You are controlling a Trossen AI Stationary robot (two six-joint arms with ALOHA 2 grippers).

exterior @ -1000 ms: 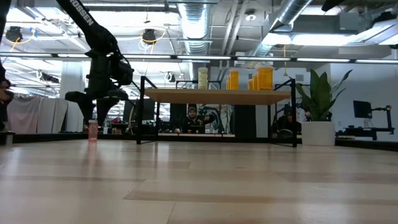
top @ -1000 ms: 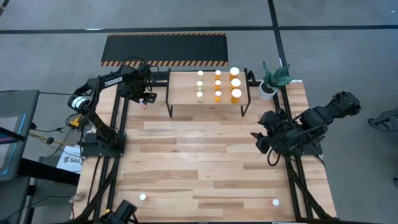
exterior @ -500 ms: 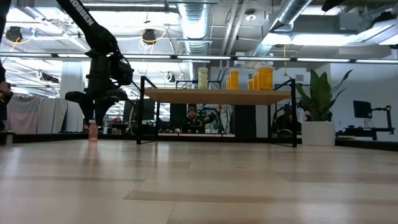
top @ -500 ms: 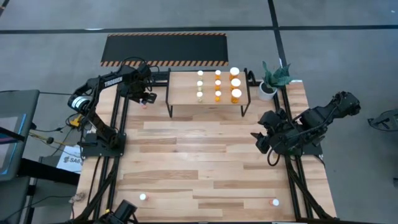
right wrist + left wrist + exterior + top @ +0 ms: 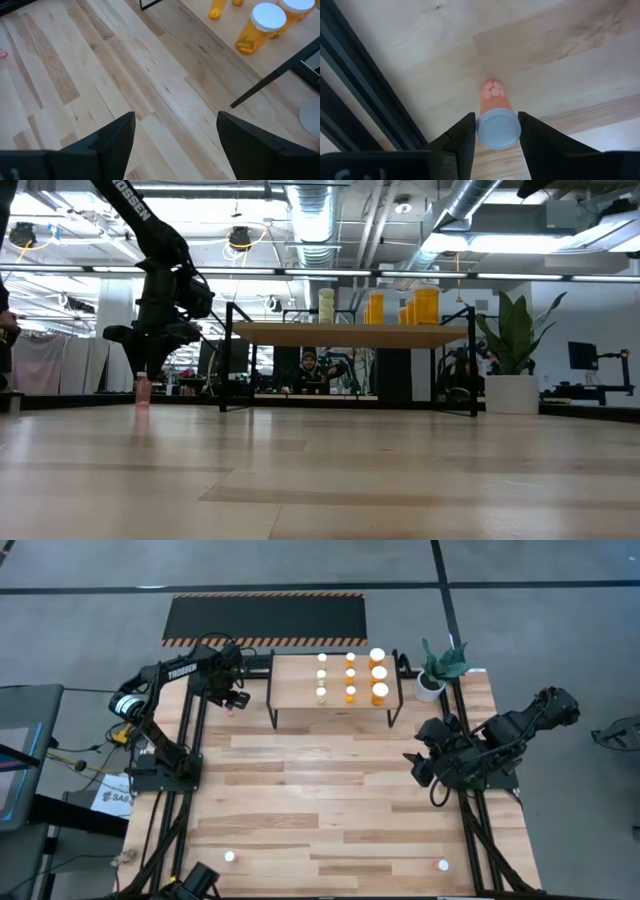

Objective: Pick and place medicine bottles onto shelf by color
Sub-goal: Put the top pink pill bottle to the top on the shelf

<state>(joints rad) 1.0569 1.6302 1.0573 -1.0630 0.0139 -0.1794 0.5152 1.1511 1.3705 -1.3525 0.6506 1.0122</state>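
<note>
Pink bottle [image 5: 496, 112] | left hand [image 5: 496, 131] clamps its cap, left of shelf [image 5: 300, 690] | lift straight up, keep upright | right hand [image 5: 175, 137] open, idle

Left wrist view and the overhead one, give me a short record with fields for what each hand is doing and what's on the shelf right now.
left hand: closed on the white cap of a pink bottle, at the table's far left, beside the shelf
pink bottle: upright, base close to the table; contact unclear
right hand: open, holding nothing, waiting over the table's right side
shelf: carries three columns of white-capped bottles, pale yellow-green, then orange, then larger orange
plant: in a white pot, right of the shelf
</note>
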